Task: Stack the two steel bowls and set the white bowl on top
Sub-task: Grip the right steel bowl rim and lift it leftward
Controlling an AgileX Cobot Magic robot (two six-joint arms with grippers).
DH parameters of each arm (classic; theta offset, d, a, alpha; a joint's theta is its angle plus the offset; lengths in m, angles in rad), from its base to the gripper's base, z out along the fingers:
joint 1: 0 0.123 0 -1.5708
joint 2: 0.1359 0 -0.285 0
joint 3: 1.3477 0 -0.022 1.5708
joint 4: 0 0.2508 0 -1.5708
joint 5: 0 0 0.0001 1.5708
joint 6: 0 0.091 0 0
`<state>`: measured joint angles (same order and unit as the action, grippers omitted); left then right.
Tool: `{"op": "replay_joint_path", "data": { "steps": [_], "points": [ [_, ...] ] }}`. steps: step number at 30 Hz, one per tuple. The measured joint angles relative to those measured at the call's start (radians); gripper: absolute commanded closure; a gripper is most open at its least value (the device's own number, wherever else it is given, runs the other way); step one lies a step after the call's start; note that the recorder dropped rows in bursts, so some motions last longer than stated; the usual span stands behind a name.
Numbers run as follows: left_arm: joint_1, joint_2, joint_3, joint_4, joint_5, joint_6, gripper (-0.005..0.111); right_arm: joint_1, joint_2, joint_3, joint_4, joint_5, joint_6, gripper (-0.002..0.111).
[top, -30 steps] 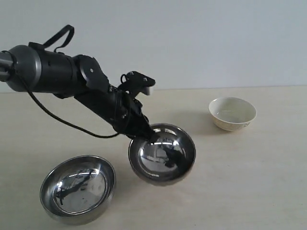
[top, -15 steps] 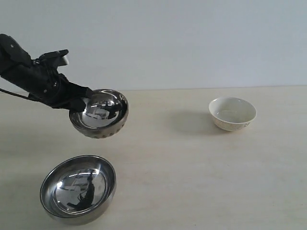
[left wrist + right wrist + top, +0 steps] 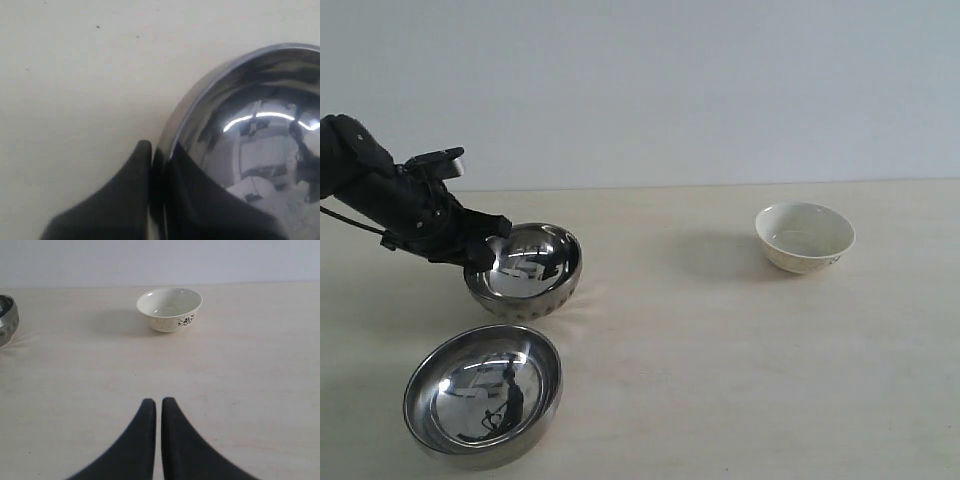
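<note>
Shiny round steel bowl, its rim clamped between the left fingers, is low just behind the second shiny steel bowl resting on the pale surface. Small cream-white ceramic bowl stands well apart to the right; right fingers are together, holding nothing.

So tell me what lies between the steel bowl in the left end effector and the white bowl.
Nothing: only bare table separates the held steel bowl from the white bowl, clearest in the exterior view.
</note>
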<state>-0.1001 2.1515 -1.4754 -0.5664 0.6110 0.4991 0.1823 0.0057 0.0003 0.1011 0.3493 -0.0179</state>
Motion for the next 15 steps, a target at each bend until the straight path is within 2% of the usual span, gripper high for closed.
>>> {"op": "replay_joint_path", "data": {
  "steps": [9, 10, 15],
  "points": [
    [0.002, 0.004, 0.000, 0.000, -0.005, 0.000, 0.101, 0.000, 0.000, 0.000, 0.000, 0.000, 0.000, 0.108],
    [0.002, 0.004, 0.000, 0.000, -0.005, 0.000, 0.097, 0.000, 0.000, 0.000, 0.000, 0.000, 0.000, 0.108],
    [0.002, 0.004, 0.000, -0.002, -0.009, 0.000, 0.056, 0.000, 0.000, 0.000, 0.000, 0.000, 0.000, 0.108]
  ]
}}
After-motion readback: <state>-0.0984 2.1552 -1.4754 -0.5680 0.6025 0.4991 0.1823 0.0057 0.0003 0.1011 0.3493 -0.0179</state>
